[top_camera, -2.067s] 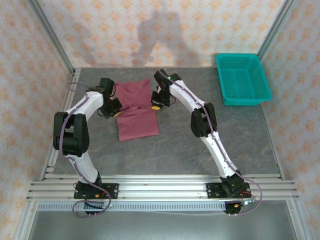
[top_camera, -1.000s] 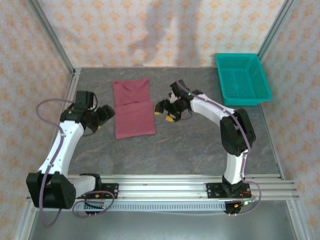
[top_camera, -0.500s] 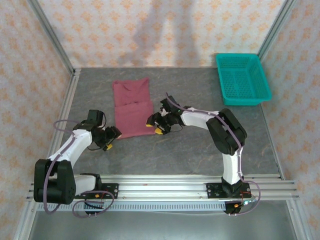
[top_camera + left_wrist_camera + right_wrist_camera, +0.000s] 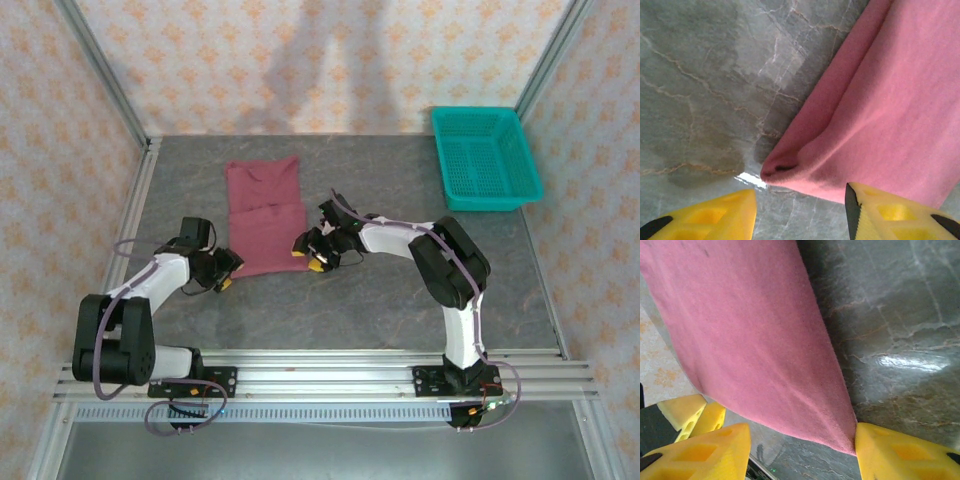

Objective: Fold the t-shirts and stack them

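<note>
The maroon t-shirt lies folded into a long narrow strip on the grey table, its lettering hidden. My left gripper sits low at the shirt's near left corner, open. In the left wrist view the rolled corner of the shirt lies just ahead of the gap between my yellow fingers. My right gripper is at the near right corner, open. In the right wrist view the shirt's corner reaches down between the spread fingers, touching the right one.
A teal mesh basket stands at the back right of the table. Aluminium rails run along the near edge, and patterned walls close the other sides. Bare grey surface lies in front of the shirt.
Both arms swung away from the shirt's middle and came down at its near corners. The shirt's near half now lies flatter and straighter. In the last half second the left gripper crept toward the corner.
</note>
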You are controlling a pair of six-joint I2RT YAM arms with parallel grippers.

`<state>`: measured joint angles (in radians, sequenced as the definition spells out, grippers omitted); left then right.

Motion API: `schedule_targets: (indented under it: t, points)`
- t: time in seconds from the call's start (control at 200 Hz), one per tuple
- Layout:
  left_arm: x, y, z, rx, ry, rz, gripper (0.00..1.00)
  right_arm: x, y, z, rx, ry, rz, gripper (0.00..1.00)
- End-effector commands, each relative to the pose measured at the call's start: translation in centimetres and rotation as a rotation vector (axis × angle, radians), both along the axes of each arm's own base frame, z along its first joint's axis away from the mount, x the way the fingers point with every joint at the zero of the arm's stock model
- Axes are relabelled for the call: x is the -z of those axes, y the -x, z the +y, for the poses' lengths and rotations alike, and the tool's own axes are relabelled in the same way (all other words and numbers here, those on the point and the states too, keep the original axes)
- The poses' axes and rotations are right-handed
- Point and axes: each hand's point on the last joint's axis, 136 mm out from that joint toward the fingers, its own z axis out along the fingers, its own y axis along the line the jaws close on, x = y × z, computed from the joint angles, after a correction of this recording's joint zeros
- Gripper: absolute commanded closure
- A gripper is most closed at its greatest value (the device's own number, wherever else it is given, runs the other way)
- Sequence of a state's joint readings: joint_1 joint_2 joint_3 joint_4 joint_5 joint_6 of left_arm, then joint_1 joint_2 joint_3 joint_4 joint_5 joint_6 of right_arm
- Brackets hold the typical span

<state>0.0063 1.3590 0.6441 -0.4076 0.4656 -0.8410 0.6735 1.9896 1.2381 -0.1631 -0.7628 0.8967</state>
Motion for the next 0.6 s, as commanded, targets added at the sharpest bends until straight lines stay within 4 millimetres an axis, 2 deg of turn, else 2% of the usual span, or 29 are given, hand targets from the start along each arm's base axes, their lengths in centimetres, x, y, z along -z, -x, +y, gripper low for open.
schedule_targets:
  t: [0.0, 0.155, 0.305, 0.4, 0.515, 0.59]
  points:
    - [0.6, -0.5, -0.1, 0.004, -0.006, 0.003, 0.54, 0.7, 0.8, -0.7, -0.013, 0.058, 0.017, 0.43]
    - [1.6, -0.1, -0.1, -0.006, -0.003, 0.023, 0.60, 1.3, 0.5, -0.2, -0.012, 0.056, 0.025, 0.42]
    - [1.9, -0.9, -0.3, 0.002, -0.011, 0.021, 0.70, 1.8, 0.2, 1.1, -0.022, 0.044, 0.035, 0.46]
    - [1.9, -1.3, -0.6, 0.023, -0.018, 0.024, 0.79, 2.1, -0.2, 1.6, -0.015, 0.039, 0.046, 0.63]
    - [1.7, -1.2, -0.6, 0.059, -0.038, 0.035, 0.91, 2.1, -0.5, 1.5, -0.017, 0.057, 0.038, 0.91]
    - [1.1, -0.6, -0.1, 0.089, -0.072, 0.045, 0.97, 1.8, -0.2, 1.0, -0.026, 0.080, 0.034, 1.00]
